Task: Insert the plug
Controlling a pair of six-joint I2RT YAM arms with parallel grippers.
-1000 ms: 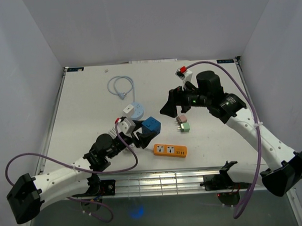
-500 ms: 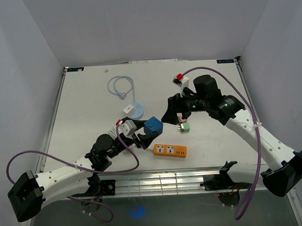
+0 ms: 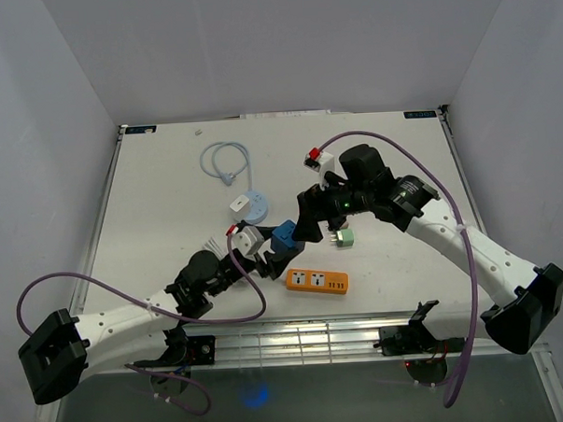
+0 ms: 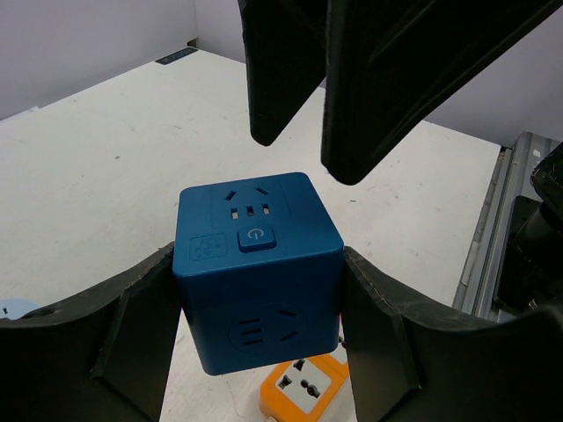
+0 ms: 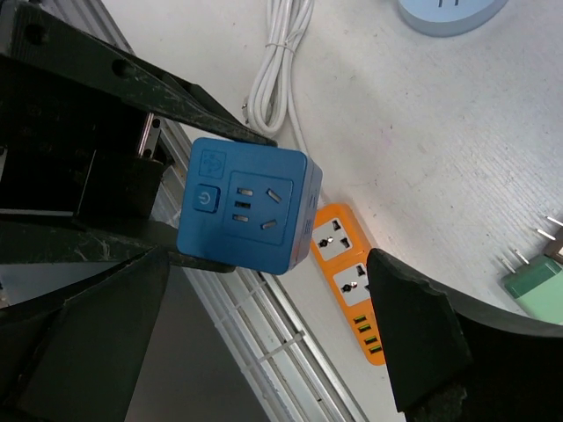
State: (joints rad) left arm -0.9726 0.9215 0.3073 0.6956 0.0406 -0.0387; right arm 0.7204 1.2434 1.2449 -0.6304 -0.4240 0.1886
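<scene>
As the tools stand: left tool (image 4: 259,330) clamped on 2 opposite sides of the blue cube socket (image 4: 255,255), held off the counter (image 3: 170,216); right tool (image 5: 268,264) spread wide, empty, poised over the cube.
Plug location: green plug (image 3: 347,237) on the counter, just beside a pink plug (image 3: 336,224).
Plug heading: on its side, long axis flat along the counter, prongs toward the left arm's side.
Hazard 1: closing here would likely catch the cube, not the plug.
Hazard 2: insertion force may twist the cube in its grip.
</scene>
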